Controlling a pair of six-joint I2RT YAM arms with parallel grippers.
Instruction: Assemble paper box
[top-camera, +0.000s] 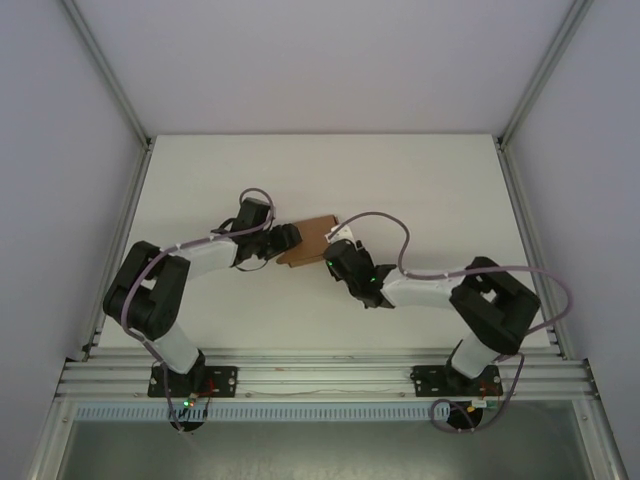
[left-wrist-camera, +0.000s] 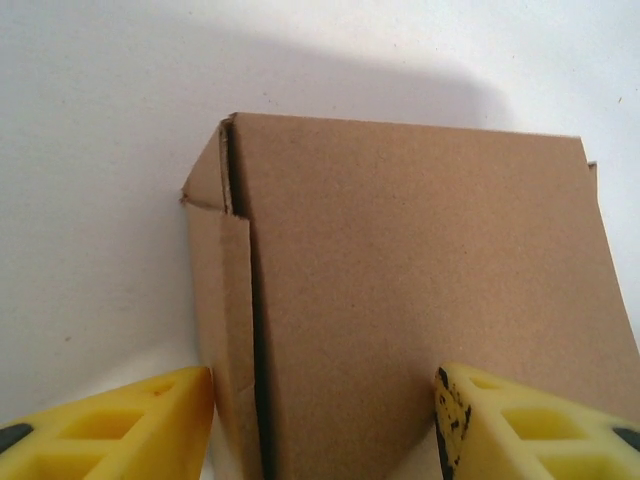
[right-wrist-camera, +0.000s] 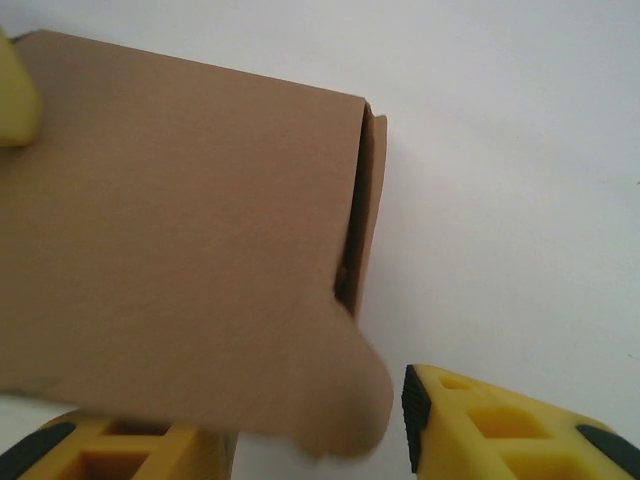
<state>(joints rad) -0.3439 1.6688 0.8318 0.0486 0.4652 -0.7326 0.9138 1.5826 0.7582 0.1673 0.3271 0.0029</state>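
The paper box, folded from plain brown cardboard, lies on the white table between both arms. From the left, my left gripper reaches onto its near end. In the left wrist view the box fills the space between the jaws of that gripper; the left pad touches the side flap and a thin light gap shows at the right pad. My right gripper sits at the box's right end. Its jaws stand apart around a blurred rounded flap of the box, clear of the right pad.
The white table has bare surface on all sides of the box. Metal frame rails run along both sides, and a slotted rail holds the arm bases at the near edge. A yellow fingertip of the left gripper touches the box's far corner.
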